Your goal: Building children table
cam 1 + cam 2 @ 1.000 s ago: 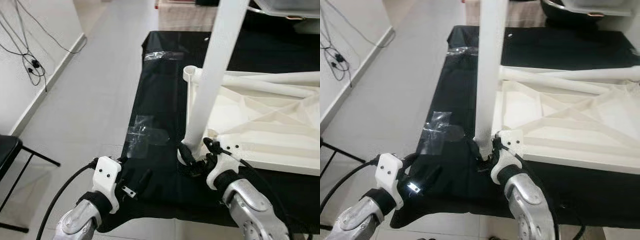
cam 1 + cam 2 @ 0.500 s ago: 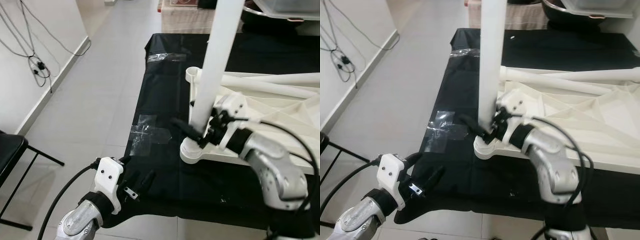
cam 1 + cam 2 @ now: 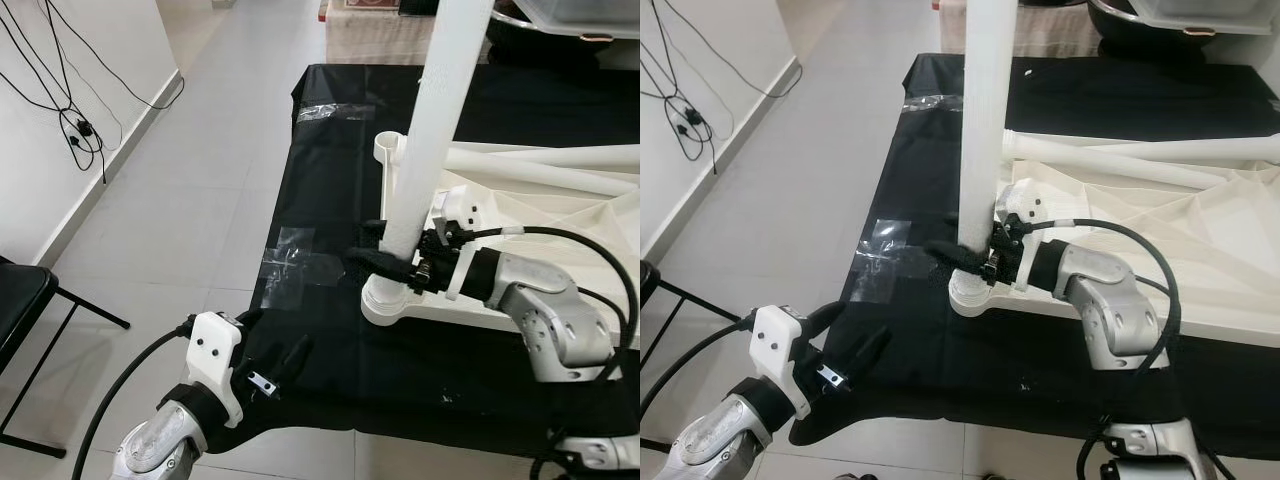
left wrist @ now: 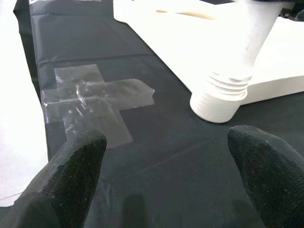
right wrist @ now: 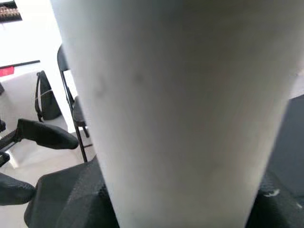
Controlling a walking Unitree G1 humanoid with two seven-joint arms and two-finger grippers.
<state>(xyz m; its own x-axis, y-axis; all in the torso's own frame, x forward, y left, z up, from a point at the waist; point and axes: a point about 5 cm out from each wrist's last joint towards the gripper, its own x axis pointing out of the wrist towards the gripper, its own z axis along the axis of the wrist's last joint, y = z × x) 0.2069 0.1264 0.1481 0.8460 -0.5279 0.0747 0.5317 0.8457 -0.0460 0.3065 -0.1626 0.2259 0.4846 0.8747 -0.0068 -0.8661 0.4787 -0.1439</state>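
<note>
One white leg [image 3: 432,150] stood upright in the corner socket [image 3: 385,300] of the upturned tabletop [image 3: 520,250] on the desk [image 3: 330,200], the right gripper [image 3: 385,262] with its fingers closed around its base. Other legs [image 3: 540,165] lay loose beyond those fingers, so most assembly seemingly remained; the left gripper [image 4: 161,171] hovered wide apart, holding nothing, short of the socket.

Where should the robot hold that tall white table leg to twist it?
Probably low on the round table leg, just above the threaded socket at the tabletop's corner, coming in from the side. The leg stands upright and smooth, so fingers can wrap it there. The right gripper already clasps that spot; the left gripper hangs open nearby.
</note>
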